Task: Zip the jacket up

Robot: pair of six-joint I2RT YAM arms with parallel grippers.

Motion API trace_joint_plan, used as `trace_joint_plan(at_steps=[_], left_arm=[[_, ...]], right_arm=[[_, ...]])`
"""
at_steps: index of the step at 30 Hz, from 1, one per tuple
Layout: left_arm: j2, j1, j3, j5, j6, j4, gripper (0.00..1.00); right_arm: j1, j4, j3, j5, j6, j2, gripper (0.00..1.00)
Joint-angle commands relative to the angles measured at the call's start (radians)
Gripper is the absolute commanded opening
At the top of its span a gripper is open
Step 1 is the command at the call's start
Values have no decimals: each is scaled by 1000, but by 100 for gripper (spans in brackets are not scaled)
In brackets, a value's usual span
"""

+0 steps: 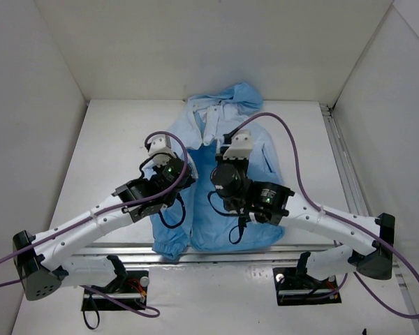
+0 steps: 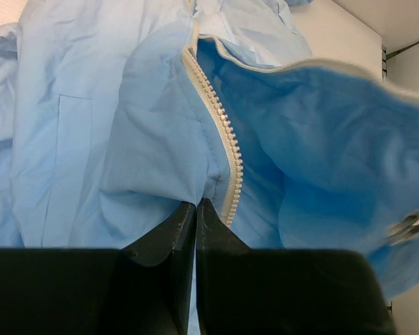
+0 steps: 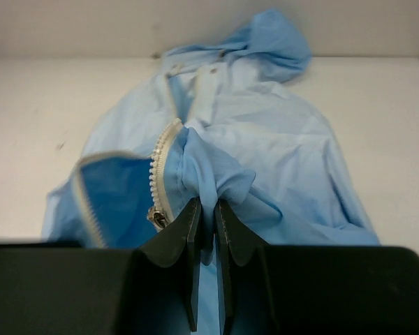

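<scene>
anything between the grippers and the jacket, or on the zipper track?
Nothing visible. Left gripper and right gripper both pinch the light blue thin hooded jacket beside its pale zipper teeth; no foreign object lies on the teeth.

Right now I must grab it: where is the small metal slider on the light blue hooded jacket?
Right wrist view: the small metal slider sits at the foot of the pale zipper teeth, just left of the right gripper.

The jacket (image 3: 279, 146) is thin, creased cloth (zipper teeth (image 2: 220, 125) pale, plastic-looking); right fingers (image 3: 176, 241) matt, smooth.
</scene>
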Motion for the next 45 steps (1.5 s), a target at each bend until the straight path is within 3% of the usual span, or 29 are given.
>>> trace_joint_plan(at_steps=[1, 3, 4, 5, 6, 8, 9, 11, 12, 13, 14, 15, 16, 17, 23, 30, 45], left_arm=[[-22, -7, 57, -30, -16, 22, 0], [-26, -7, 59, -37, -18, 10, 0], [-26, -7, 59, -37, -25, 3, 0], [-33, -7, 50, -33, -27, 5, 0], [-37, -7, 48, -31, -27, 11, 0], [-39, -7, 48, -45, -25, 7, 0], [-40, -7, 50, -47, -28, 2, 0], [-39, -7, 57, -36, -24, 2, 0], [-39, -7, 62, -37, -15, -1, 0], [-42, -7, 68, -53, -15, -18, 0], [-48, -7, 67, -59, -27, -23, 0], [-54, -7, 60, -56, -29, -17, 0], [-63, -7, 48, -56, -22, -4, 0], [-66, -7, 44, -59, -21, -6, 0], [-69, -16, 31, -59, -24, 2, 0], [-65, -16, 36, -62, 8, 39, 0], [-54, -16, 88, -102, 54, 88, 0]], right_arm=[[46, 176, -10, -109, -162, 10, 0], [91, 178, -26, 342, -105, 19, 0], [72, 175, -27, 311, -123, 7, 0], [46, 188, -18, 71, -182, -29, 0], [-11, 292, -23, -276, -355, -36, 0], [74, 448, -32, 277, -387, 10, 0], [41, 444, -23, 344, -411, 15, 0], [-69, 263, 9, -321, -376, -43, 0], [-47, 264, -1, -87, -235, -54, 0], [-33, 258, -16, 44, -181, -104, 0], [-106, 232, -86, -377, -69, -166, 0], [-223, 293, -154, -648, 3, -225, 0], [-410, 385, -217, -813, 74, -311, 0], [-430, 389, -259, -830, 148, -339, 0], [-547, 390, -273, -1121, 104, -389, 0], [-626, 453, -326, -1309, 139, -410, 0], [-640, 465, -357, -1424, 176, -395, 0]])
